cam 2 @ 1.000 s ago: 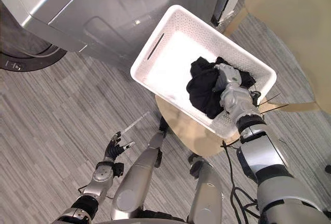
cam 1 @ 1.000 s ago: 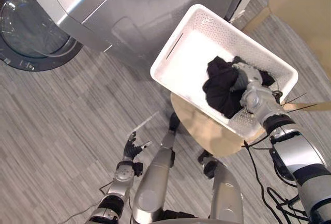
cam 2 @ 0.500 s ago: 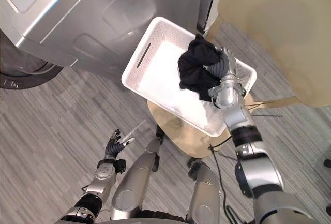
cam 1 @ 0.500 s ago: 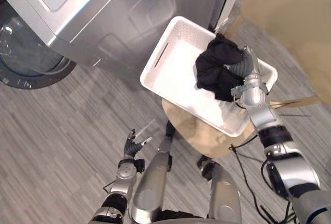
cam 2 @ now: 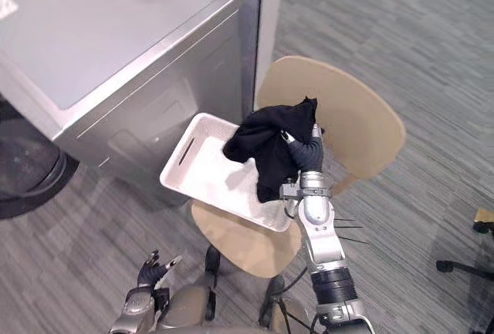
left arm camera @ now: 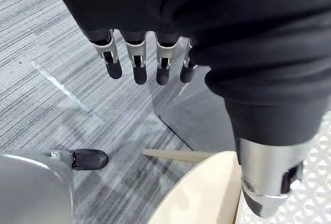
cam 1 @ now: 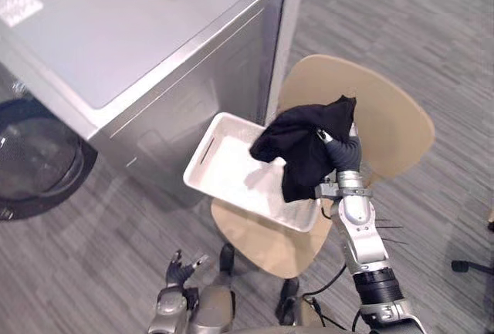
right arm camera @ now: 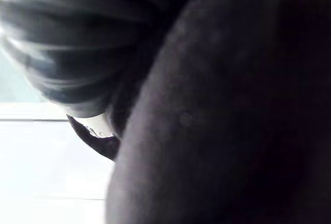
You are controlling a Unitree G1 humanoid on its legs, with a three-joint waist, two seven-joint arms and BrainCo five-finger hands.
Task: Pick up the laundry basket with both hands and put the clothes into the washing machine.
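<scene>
Lifted clothes (cam 1: 297,145) clear of basket (cam 1: 231,173) since a second ago, bunched now in curled fingers of right hand (cam 1: 344,153) above it. Left hand (cam 1: 177,272) low, fingers loose, empty. Carrying over and loading into washer (cam 1: 116,56) seemingly still to do.

This is a laundry corner set up in a room that looks more like an office or a test lab than a home. A silver-grey washing machine (cam 1: 131,64) with a round front door (cam 1: 35,168) stands on a floor (cam 1: 432,25) with a grey striped covering, as offices have. A white laundry basket (cam 1: 224,170) lies on a plain wooden chair (cam 1: 386,110), and a black garment (cam 1: 297,145) hangs above it. At the side I see the black wheeled foot of an office chair (cam 1: 469,266).
</scene>
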